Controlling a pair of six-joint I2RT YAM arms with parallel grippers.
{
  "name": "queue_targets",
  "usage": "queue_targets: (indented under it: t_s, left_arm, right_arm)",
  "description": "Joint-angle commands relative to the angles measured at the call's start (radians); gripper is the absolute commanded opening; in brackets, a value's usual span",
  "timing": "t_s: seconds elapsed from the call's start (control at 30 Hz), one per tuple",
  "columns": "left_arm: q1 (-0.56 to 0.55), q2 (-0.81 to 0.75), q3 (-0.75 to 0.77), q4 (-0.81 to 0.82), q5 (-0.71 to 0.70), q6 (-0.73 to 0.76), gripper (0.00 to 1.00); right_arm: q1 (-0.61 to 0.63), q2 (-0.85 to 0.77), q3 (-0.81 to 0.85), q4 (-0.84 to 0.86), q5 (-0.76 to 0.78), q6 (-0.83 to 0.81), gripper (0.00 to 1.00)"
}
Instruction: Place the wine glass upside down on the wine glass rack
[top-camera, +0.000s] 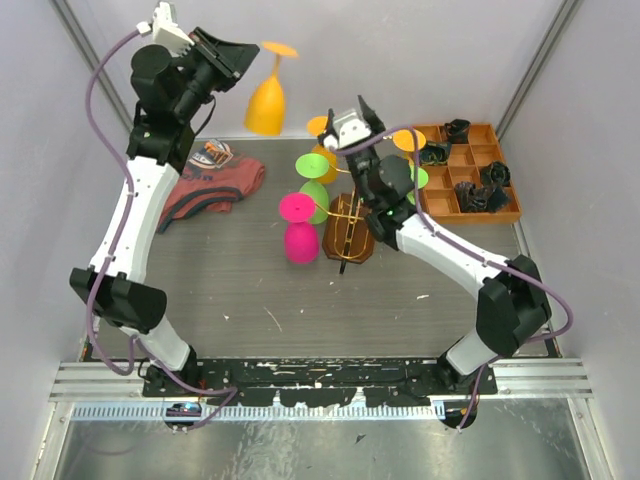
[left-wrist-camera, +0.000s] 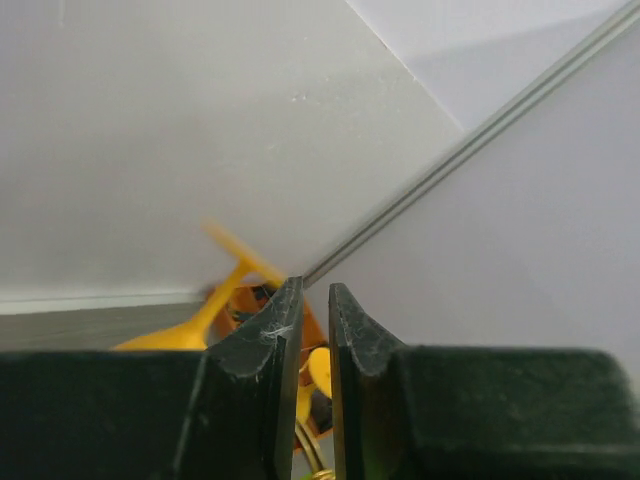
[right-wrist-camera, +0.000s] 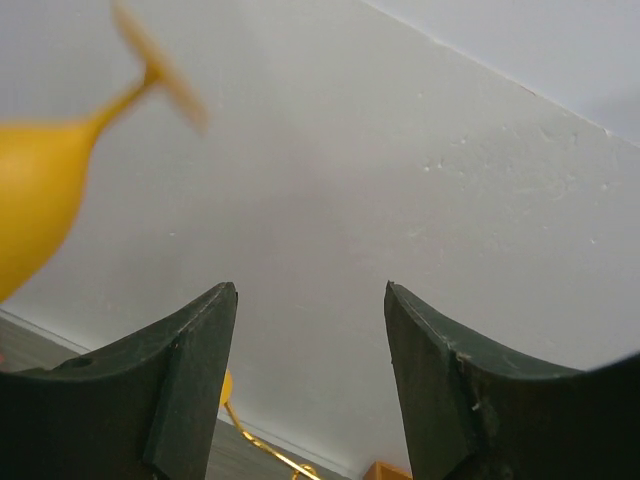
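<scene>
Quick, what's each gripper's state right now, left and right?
Left gripper: barely open, only a slim gap, nothing in it.
Right gripper: open wide, empty.

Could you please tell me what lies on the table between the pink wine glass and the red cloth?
Nothing: in the top view, the grey table is bare between the pink wine glass and the red cloth.
</scene>
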Motion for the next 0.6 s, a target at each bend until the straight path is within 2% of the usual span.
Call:
queue_targets:
  t_s: [0.0, 0.13, 0.33, 0.43, 0.57]
  left_arm:
    - [-0.009, -0.115, -0.009, -0.076, 0.035, 0.301, 0.23]
    - [-0.039, -0.198, -0.111, -0.114, -0.028, 0.452, 0.26]
    - [-0.040, -0.284, -0.228, -0.137, -0.102, 0.493, 0.30]
    - [-0.039, -0.313, -0.262, -0.160, -0.147, 0.519, 0.37]
    - [-0.038, -0.337, -0.302, -0.174, -0.190, 0.529, 0.53]
  right_arm:
    - [-0.100, -0.035, 0.135, -0.184, 0.080, 0.199, 0.66]
    - [-0.234, -0.025, 0.254, -0.401, 0.058, 0.400, 0.66]
    - [-0.265, -0.042, 0.231, -0.407, 0.068, 0.386, 0.66]
    - [-0.266, -0.050, 0.221, -0.414, 0.069, 0.395, 0.67]
    - [-0.265, -0.064, 0.206, -0.421, 0.075, 0.406, 0.68]
